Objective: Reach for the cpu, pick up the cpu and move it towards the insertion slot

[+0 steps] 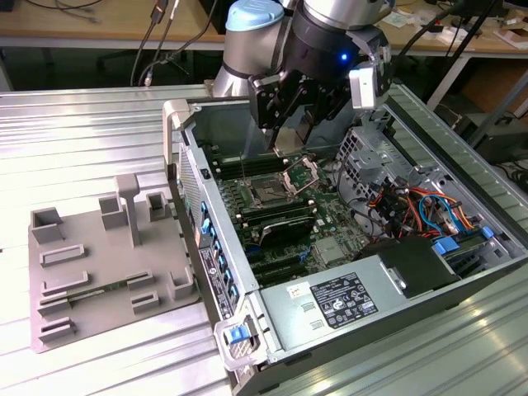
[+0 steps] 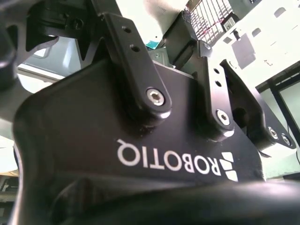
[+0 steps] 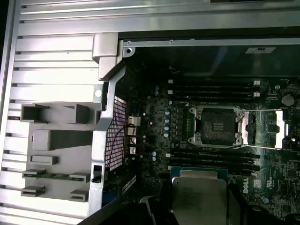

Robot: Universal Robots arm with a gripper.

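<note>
With the jaws clamped on the cpu (image 3: 199,199) by its edges, the gripper (image 1: 290,136) keeps it flat for seating. The insertion slot (image 3: 218,126), plate swung open, lies just beyond the jaws.

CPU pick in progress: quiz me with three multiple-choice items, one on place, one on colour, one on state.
1. Where is the cpu? A on the table; B in the gripper; C on the circuit board.
2. The moulded tray's colour? A grey; B blue; C red.
3. The insertion slot's hinged plate? A open; B shut; C missing.
B: the gripper clasps it in the first wrist view. A: the tray is plain grey. A: the plate lies flipped aside, socket bare.
</note>
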